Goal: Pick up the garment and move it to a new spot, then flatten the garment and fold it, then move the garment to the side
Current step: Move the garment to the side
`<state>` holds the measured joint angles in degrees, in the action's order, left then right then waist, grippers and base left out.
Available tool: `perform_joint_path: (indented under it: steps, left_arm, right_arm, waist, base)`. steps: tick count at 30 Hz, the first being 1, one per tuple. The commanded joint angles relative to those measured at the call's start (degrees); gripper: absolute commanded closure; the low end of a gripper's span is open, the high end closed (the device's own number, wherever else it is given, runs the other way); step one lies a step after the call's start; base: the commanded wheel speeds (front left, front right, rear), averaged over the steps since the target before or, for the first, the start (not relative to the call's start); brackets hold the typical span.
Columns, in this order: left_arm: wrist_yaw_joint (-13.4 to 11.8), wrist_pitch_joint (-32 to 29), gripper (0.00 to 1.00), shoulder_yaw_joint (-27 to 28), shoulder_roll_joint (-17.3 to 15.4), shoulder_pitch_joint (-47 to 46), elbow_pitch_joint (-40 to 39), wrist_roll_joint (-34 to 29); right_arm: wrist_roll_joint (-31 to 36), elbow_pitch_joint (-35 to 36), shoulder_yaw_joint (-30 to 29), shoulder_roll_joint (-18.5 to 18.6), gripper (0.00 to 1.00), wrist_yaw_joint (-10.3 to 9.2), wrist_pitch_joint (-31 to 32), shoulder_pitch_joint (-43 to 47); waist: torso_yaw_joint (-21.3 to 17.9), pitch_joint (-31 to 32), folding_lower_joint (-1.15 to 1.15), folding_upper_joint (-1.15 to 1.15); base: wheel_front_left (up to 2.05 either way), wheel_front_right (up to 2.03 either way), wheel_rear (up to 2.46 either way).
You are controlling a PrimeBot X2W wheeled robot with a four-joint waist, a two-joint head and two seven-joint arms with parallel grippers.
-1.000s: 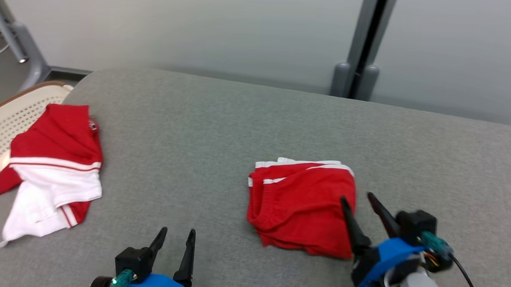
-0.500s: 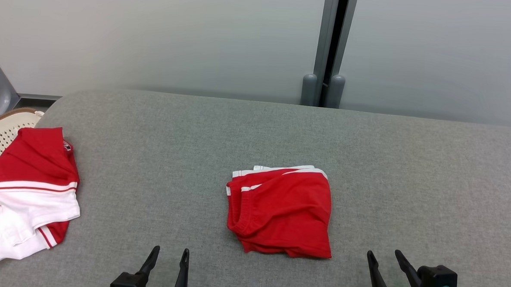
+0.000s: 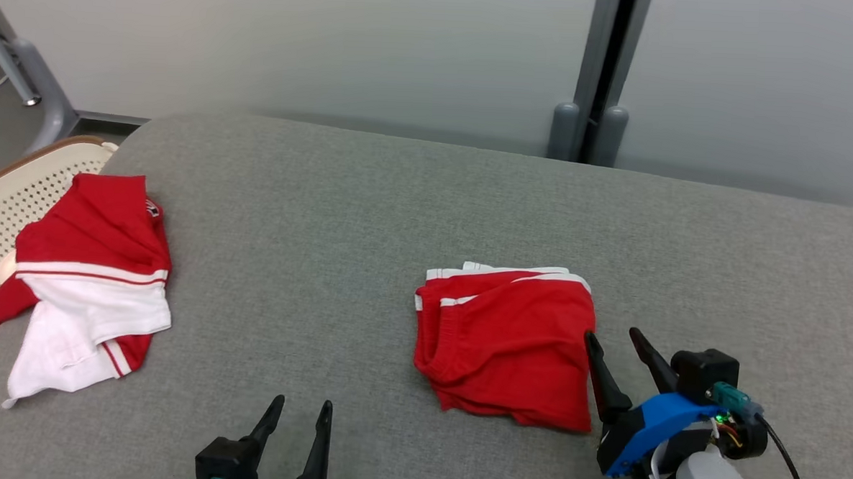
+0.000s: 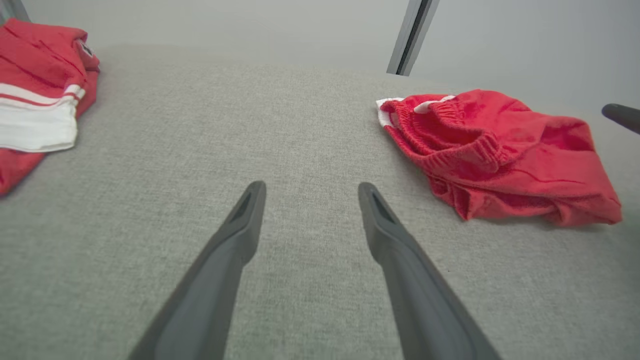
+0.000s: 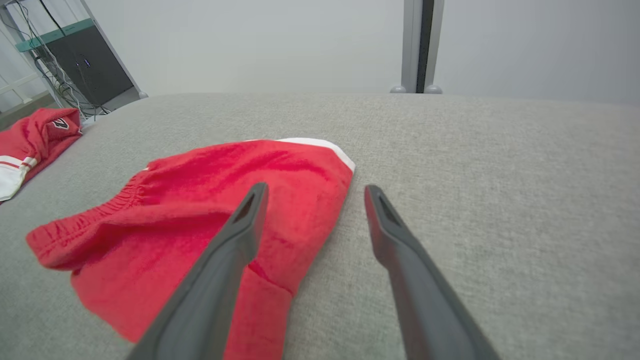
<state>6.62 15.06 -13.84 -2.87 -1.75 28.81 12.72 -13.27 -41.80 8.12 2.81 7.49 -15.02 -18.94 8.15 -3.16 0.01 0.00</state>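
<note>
Right, the red garment (image 3: 505, 344) is lying folded into a compact bundle near the middle of the grey padded surface (image 3: 370, 208), white trim showing along its far edge and the gathered waistband turned toward the robot's left. And the right gripper (image 3: 612, 335) is poised at the bundle's right-hand edge, fingers spread wide! From the right wrist view, one finger sits over the red cloth and the other over bare grey fabric, so the jaws straddle that edge with nothing pinched between them. Whether a fingertip is touching the cloth, I can't tell from here.

Over on the other side, the left gripper (image 3: 303, 402) hangs low at the near edge of the surface, jaws parted as well, nothing between them but grey upholstery. It's well apart from the bundle, off to its left.

Far left, a second piece, a crumpled red-and-white shirt (image 3: 90, 282), lies at the end of the surface, overlapping a cream perforated basket (image 3: 11, 192). Behind it all, a dark upright post (image 3: 603, 67) stands against the pale wall.
</note>
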Motion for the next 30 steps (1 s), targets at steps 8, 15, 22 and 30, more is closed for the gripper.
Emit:
perform_joint_path:
  steps: [8,15,22,30]
  left_arm:
    - [0.56,0.17,0.0,-0.78,-0.04,-1.33,1.98,0.72]
    - [0.72,0.17,0.0,0.71,0.0,-0.06,1.55,-0.26]
    - [0.93,0.17,0.0,0.13,-0.01,-1.05,0.01,0.16]
    - [1.01,0.17,0.0,-4.42,-0.04,-3.27,-2.29,1.99]
  right_arm:
    - [1.36,-17.62,-1.61,0.19,0.0,0.0,1.59,-5.54]
    - [0.19,-21.86,-1.11,0.42,1.0,-0.06,0.17,-6.0]
    - [2.11,-15.02,-1.79,0.29,1.0,-0.04,-0.09,-3.86]
    - [3.02,-10.14,-2.22,0.27,1.0,-0.04,-0.11,-1.41]
  waist:
    - [6.83,-1.38,-0.01,0.0]
    - [5.1,-0.53,-0.01,0.0]
    - [-5.37,0.25,-0.01,0.0]
    - [-19.58,-1.57,-0.01,0.0]
  base:
    - [0.0,0.0,0.0]
    - [0.0,0.0,0.0]
    - [0.0,0.0,0.0]
    - [0.0,0.0,0.0]
